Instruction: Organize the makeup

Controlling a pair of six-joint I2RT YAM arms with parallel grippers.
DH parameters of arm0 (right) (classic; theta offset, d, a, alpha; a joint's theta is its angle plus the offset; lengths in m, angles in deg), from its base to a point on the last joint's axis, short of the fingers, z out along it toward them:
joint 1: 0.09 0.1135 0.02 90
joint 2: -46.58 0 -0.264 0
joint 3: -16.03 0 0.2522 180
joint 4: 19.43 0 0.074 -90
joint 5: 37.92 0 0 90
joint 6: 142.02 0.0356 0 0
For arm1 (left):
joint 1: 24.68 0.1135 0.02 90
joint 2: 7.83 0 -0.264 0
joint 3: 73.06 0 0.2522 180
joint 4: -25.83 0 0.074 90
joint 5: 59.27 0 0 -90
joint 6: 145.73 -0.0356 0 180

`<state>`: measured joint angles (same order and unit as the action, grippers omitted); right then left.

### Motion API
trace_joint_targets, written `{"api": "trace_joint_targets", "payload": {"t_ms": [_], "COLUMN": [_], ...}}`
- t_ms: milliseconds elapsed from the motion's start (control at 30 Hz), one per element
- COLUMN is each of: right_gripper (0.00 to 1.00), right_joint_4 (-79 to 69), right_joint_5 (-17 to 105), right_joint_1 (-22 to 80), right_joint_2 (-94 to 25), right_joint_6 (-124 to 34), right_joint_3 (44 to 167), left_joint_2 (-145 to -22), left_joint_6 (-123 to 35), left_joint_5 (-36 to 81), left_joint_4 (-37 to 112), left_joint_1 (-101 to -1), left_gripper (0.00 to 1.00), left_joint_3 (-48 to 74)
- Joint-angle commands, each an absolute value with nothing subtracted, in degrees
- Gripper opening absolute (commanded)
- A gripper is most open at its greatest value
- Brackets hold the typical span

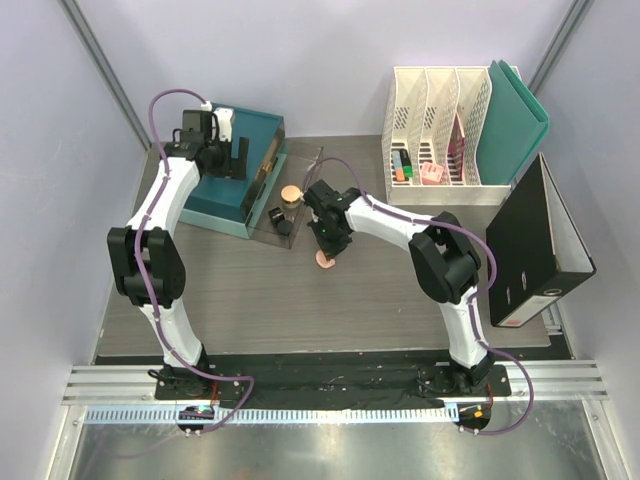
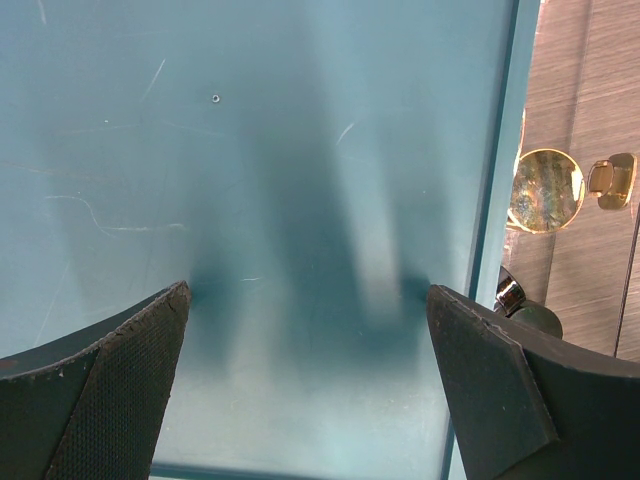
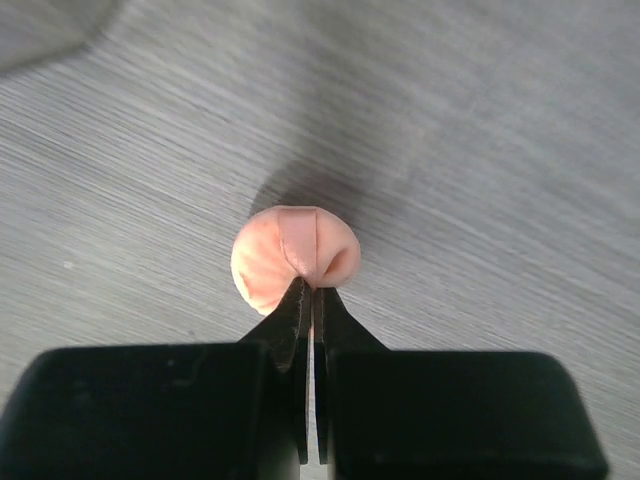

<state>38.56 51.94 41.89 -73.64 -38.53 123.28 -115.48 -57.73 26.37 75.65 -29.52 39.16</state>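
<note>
Pink compact (image 3: 290, 255) touches closed R end effector (image 3: 308, 289); binder label (image 1: 522, 303) illegible.

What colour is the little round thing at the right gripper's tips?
Peachy pink. The small round compact shows best in the right wrist view.

Robot lab cell dressed as an office desk: bare enclosure walls (image 1: 300, 60), aluminium mounting rail (image 1: 110, 385), white file holders (image 1: 437, 100), black binder (image 1: 535, 240) (teal folder (image 1: 520, 120) too).

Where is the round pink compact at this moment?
The pink compact is held just above the table, centre of the top view, at the tip of the right gripper.
</note>
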Motion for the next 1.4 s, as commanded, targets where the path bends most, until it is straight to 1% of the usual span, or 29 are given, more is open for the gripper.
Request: {"api": "trace_joint_targets", "payload": {"t_ms": [0,233,367,500,600,633,767,867,900,933,967,1033,1067,1133,1267,1333,1367], "right_gripper": [0.01,0.01,0.01,0.01,0.01,0.02,0.05,0.12,0.18,0.22,0.31,0.39,0.46,0.48,0.49,0.47,0.43], "right_joint_4": [35.82,28.35,26.94,25.88,25.62,25.62,26.06,26.06,26.15,26.15,26.23,26.15,26.15,26.15,26.06,25.80,25.45], "right_joint_5": [50.08,44.18,41.19,39.60,38.37,37.76,36.35,36.78,37.13,37.48,37.66,38.36,38.98,39.77,41.61,42.58,42.85], "right_joint_1": [41.57,41.04,40.60,40.34,40.43,40.43,40.43,40.43,40.43,40.34,40.34,40.34,40.43,40.25,39.64,39.20,38.59], "right_joint_2": [-67.77,-66.44,-68.99,-73.81,-77.68,-80.65,-86.82,-88.86,-89.12,-89.30,-89.38,-89.21,-88.95,-88.33,-86.49,-84.12,-83.24], "right_joint_6": [-40.07,-40.25,-39.90,-37.97,-36.21,-34.90,-31.46,-29.88,-29.44,-29.17,-29.00,-28.82,-28.56,-28.64,-28.91,-28.91,-28.82], "right_joint_3": [128.57,133.22,138.41,144.29,150.44,153.68,159.42,160.39,160.22,159.87,159.60,158.99,158.99,159.25,159.78,158.47,157.85], "left_joint_2": [-120.06,-120.06,-119.89,-119.71,-119.71,-119.71,-119.54,-119.36,-119.36,-119.36,-119.36,-119.54,-119.62,-119.71,-119.89,-119.98,-119.98], "left_joint_6": [-57.84,-58.02,-58.28,-58.28,-58.37,-58.46,-58.63,-58.72,-58.63,-58.72,-58.72,-58.72,-58.63,-58.63,-58.63,-58.63,-58.55], "left_joint_5": [25.37,25.46,25.55,25.98,26.16,26.42,27.30,27.48,27.57,27.39,27.57,27.48,27.48,27.48,27.48,27.48,27.48], "left_joint_4": [90.13,90.04,90.13,90.13,90.13,90.22,90.48,90.66,90.66,90.74,90.75,90.75,90.92,90.75,90.83,90.83,90.92], "left_joint_1": [-29.51,-29.51,-29.51,-29.42,-29.42,-29.42,-29.42,-29.42,-29.42,-29.42,-29.42,-29.42,-29.42,-29.42,-29.51,-29.42,-29.42], "left_gripper": [1.00,1.00,1.00,1.00,1.00,1.00,1.00,1.00,1.00,1.00,1.00,1.00,1.00,1.00,1.00,1.00,1.00], "left_joint_3": [35.36,35.27,35.45,35.27,35.36,35.36,35.80,35.97,36.06,36.06,36.33,36.42,36.50,36.42,36.50,36.59,36.59]}}
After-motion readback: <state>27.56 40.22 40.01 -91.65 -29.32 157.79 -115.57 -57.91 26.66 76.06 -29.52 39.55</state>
